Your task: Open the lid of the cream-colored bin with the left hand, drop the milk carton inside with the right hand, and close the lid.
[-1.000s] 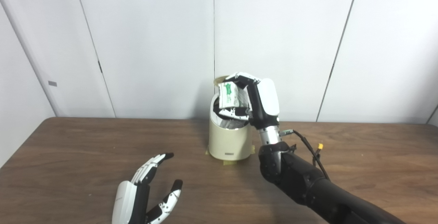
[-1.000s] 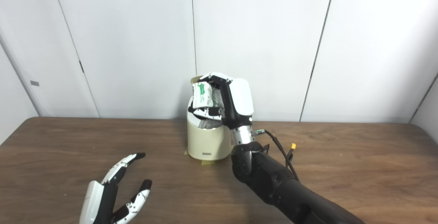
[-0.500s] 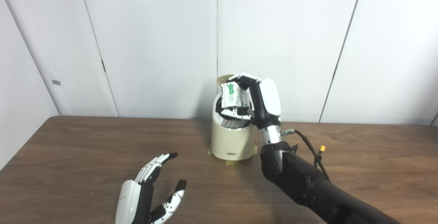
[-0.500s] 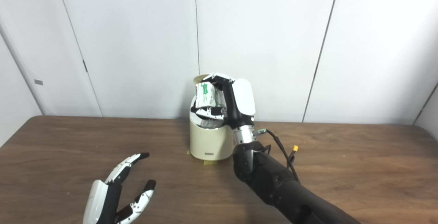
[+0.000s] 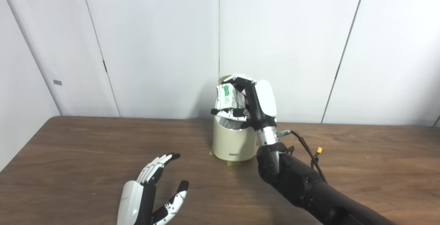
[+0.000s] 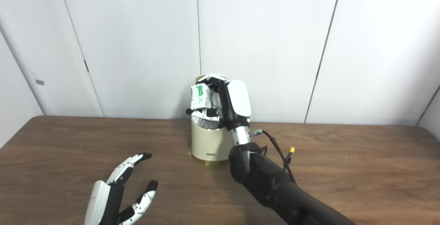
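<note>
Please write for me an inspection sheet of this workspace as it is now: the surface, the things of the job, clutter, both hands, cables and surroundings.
Surface: brown wooden table, bare where visible.
Job's things: cream-colored bin at the table's far middle, on yellow tape; its lid is raised behind the opening. Milk carton, white with green print, is held above the opening, not yet inside.
Clutter: nothing seen.
Hands: right hand shut on the carton over the bin; left hand open, low at the near edge, away from the bin.
Cables: black cable with a yellow connector at the right wrist.
Surroundings: white wall panels behind the table.
</note>
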You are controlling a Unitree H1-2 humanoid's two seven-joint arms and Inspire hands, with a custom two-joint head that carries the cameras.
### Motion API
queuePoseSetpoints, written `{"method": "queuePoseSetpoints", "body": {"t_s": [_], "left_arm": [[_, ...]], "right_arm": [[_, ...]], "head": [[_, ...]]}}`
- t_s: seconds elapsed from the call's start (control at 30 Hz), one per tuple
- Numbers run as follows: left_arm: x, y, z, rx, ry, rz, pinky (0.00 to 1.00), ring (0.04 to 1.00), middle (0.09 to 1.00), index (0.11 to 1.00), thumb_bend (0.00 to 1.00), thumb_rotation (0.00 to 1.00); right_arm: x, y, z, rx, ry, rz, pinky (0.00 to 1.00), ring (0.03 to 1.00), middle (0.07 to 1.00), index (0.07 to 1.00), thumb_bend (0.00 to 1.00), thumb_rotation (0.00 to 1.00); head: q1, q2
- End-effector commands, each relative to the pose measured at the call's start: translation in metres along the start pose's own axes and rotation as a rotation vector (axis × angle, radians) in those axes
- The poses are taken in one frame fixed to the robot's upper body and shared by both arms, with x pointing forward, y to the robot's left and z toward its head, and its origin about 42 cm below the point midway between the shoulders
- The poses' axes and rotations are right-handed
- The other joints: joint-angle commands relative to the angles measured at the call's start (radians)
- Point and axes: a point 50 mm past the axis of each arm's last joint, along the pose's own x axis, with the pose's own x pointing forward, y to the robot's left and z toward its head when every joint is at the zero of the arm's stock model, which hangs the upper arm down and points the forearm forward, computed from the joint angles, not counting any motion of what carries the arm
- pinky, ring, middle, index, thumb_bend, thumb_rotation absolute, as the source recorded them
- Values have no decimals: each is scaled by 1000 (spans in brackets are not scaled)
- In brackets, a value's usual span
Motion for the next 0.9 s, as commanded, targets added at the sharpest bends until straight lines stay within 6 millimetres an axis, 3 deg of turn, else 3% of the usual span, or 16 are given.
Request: {"method": "queuePoseSetpoints", "body": {"t_s": [0.0, 0.17, 0.33, 0.53, 0.57, 0.63, 0.67, 0.73, 0.87], "left_arm": [[-30, -25, 1, -59, 103, -21, 885, 875, 849, 809, 405, 545], [-32, -24, 4, -75, 99, -8, 887, 883, 851, 805, 396, 499], [-33, -24, 6, -84, 102, -5, 892, 882, 852, 810, 402, 541], [-33, -23, 5, -85, 95, -12, 903, 892, 859, 817, 384, 521], [-33, -23, 5, -81, 95, -13, 897, 889, 857, 815, 386, 524], [-34, -22, 5, -80, 98, -15, 892, 887, 855, 815, 394, 541], [-34, -22, 5, -83, 100, -15, 896, 888, 856, 814, 391, 533], [-34, -22, 5, -85, 102, -16, 900, 890, 857, 814, 389, 528], [-34, -21, 4, -77, 105, -19, 899, 890, 858, 816, 387, 531]], "right_arm": [[32, -6, 20, 30, -85, -50, 382, 466, 528, 439, 499, 0], [31, -6, 20, 15, -99, -34, 372, 462, 531, 440, 499, 0], [32, -6, 19, 17, -91, -38, 376, 466, 527, 437, 499, 0], [28, -5, 16, -7, -85, -62, 383, 487, 537, 428, 498, 0], [27, -4, 15, -10, -79, -71, 466, 561, 545, 443, 508, 0], [25, -4, 13, -19, -75, -90, 568, 660, 675, 482, 512, 84], [24, -4, 13, -21, -75, -102, 603, 718, 753, 633, 698, 34], [24, -4, 12, -17, -68, -117, 637, 774, 822, 742, 796, 7], [24, -5, 11, -12, -52, -130, 671, 805, 838, 783, 799, 0]], "head": [[-1, 4], [3, 7], [1, 11], [-6, 13], [-7, 14], [-11, 15], [-13, 16], [-15, 17], [-17, 16]]}}
